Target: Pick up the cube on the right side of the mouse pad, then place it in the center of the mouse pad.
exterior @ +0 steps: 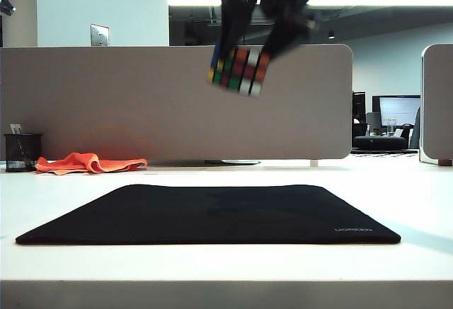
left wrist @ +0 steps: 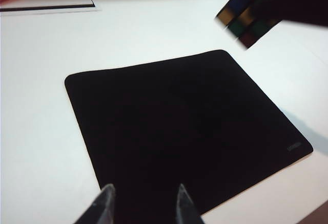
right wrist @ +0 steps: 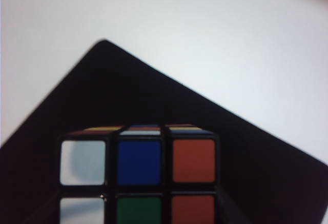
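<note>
Black mouse pad lay bare; the cube hung high above its middle, clamped in the right tool. Best bet: lower straight, release flat. Left tool hovered open near the pad's edge.

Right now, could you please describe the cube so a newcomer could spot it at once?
Find the large flat black mouse pad on the white desk. High above it, the right pincer holds a small black-framed Rubik's cube, the only multicoloured checkered object in sight.

cube in right tool, above mouse pad
</note>
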`<state>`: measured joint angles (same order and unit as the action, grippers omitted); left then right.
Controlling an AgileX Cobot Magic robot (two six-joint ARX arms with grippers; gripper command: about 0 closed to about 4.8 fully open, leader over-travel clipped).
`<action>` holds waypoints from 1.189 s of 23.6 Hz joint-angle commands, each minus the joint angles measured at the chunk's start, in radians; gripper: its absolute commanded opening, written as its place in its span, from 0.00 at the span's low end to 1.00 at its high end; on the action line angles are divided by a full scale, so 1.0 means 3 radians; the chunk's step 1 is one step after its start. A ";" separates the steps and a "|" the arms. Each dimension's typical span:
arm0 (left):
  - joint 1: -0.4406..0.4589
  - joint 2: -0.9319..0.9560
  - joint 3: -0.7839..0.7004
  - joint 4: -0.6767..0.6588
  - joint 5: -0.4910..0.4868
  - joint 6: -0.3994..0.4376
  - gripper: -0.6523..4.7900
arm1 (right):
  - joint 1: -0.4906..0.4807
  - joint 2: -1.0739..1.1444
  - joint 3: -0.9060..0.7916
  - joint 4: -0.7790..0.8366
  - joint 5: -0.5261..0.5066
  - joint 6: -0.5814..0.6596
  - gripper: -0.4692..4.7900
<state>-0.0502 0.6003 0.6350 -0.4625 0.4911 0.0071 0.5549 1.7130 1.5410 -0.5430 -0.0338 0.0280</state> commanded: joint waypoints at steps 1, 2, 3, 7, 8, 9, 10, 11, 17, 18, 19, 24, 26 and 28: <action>-0.0005 -0.0004 0.0022 -0.0017 0.0023 0.0013 0.40 | 0.0008 0.0270 0.0019 0.0104 -0.0015 -0.0022 0.70; -0.0004 -0.0004 0.0022 -0.0017 0.0023 0.0013 0.40 | 0.0013 0.0401 0.0018 0.0125 -0.0047 -0.0022 0.70; -0.0004 -0.0004 0.0022 -0.0017 0.0023 0.0013 0.40 | 0.0014 0.0479 0.0018 0.0146 -0.0046 -0.0022 0.70; -0.0005 -0.0004 0.0022 -0.0043 0.0023 0.0013 0.40 | 0.0014 0.0699 0.0018 0.0179 -0.0045 -0.0022 0.70; -0.0004 -0.0004 0.0022 -0.0050 0.0023 0.0013 0.40 | 0.0014 0.0752 0.0018 0.0179 -0.0045 -0.0022 0.70; -0.0004 -0.0004 0.0022 -0.0053 0.0023 0.0013 0.40 | 0.0014 0.0787 0.0018 0.0179 -0.0045 -0.0022 0.70; -0.0004 -0.0004 0.0022 -0.0055 0.0023 0.0013 0.40 | 0.0014 0.0821 0.0018 0.0179 -0.0046 -0.0023 0.70; -0.0004 -0.0004 0.0022 -0.0053 0.0023 0.0014 0.40 | 0.0014 0.0886 0.0017 0.0175 -0.0045 -0.0022 0.70; -0.0004 -0.0004 0.0022 -0.0053 0.0022 0.0015 0.40 | 0.0017 0.0954 0.0017 0.0134 -0.0047 -0.0024 0.71; -0.0004 -0.0004 0.0022 -0.0053 0.0022 0.0018 0.40 | 0.0017 0.0952 0.0017 0.0128 -0.0047 -0.0024 0.71; -0.0004 -0.0004 0.0022 -0.0053 0.0023 0.0020 0.40 | 0.0017 0.0950 0.0018 0.0114 -0.0055 -0.0024 0.71; -0.0004 -0.0004 0.0022 -0.0055 0.0023 0.0027 0.40 | 0.0017 0.0949 0.0018 0.0060 -0.0214 -0.0023 0.81; -0.0004 -0.0004 0.0022 -0.0056 0.0023 0.0027 0.40 | 0.0017 0.0938 0.0018 0.0055 -0.0259 -0.0023 0.82; -0.0004 -0.0004 0.0022 -0.0057 0.0023 0.0027 0.40 | 0.0017 0.0875 0.0023 0.0042 -0.0258 -0.0023 0.82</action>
<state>-0.0502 0.6014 0.6350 -0.4843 0.4908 0.0097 0.5579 2.0018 1.5406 -0.5373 -0.1036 0.0250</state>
